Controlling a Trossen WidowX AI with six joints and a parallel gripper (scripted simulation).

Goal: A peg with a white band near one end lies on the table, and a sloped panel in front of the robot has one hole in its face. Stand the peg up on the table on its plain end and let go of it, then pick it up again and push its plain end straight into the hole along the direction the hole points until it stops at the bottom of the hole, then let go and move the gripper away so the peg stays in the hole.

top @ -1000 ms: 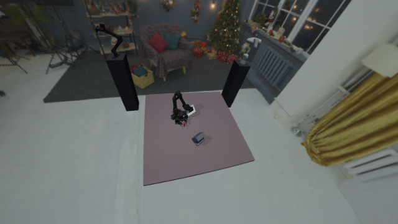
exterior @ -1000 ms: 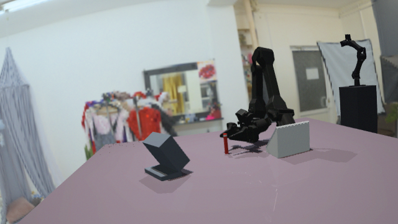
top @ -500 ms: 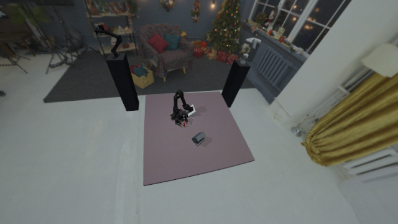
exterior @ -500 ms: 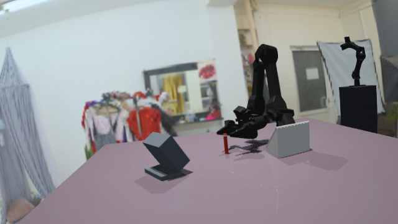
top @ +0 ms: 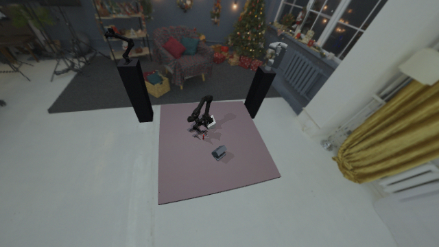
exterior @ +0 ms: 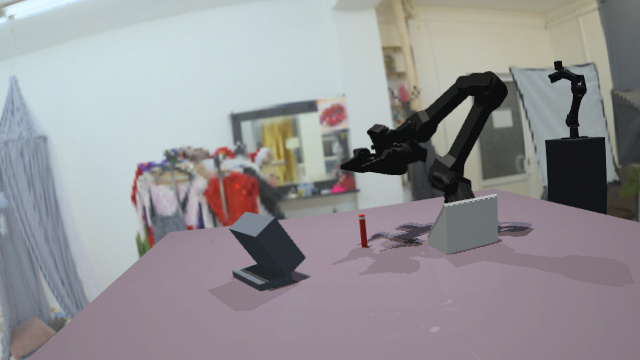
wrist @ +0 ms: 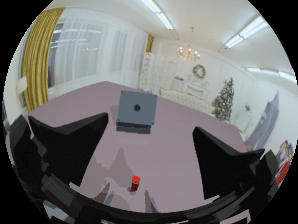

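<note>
Step in hand: the interim release looked done; the peg (top: 203,137) (exterior: 363,233) (wrist: 135,185) was upright and the re-grasp was not yet made.
Peg: red, stood on the pink tabletop (top: 185,171) (exterior: 350,310) (wrist: 170,150) with its white band (exterior: 362,218) near the top, so plain end down; a slight lean in the exterior view might have been lens tilt.
Gripper (top: 202,132) (exterior: 351,159) (wrist: 152,124): fingers spread wide, nothing between them; raised above the peg, apart from it.
Sloped panel: the blue-grey block (top: 219,151) (exterior: 276,246) (wrist: 125,102) stood well apart from the peg, face tilted; one dark round hole (wrist: 137,108) showed in wrist view, unfilled.
White wedge (top: 212,123) (exterior: 472,225): stood by the arm's base; no clear part in the job.
Next move: called for lining up on the peg, lowering with fingers astride it and closing near the banded end, keeping the plain end free.
After that: lift, tilt the peg to the hole's own direction, then push straight to the stop.
Risk: a finger clipping the narrow peg on approach would likely topple it; a crooked grasp would probably jam at the hole's rim.
Progress: roughly halfway, insertion still to do.
</note>
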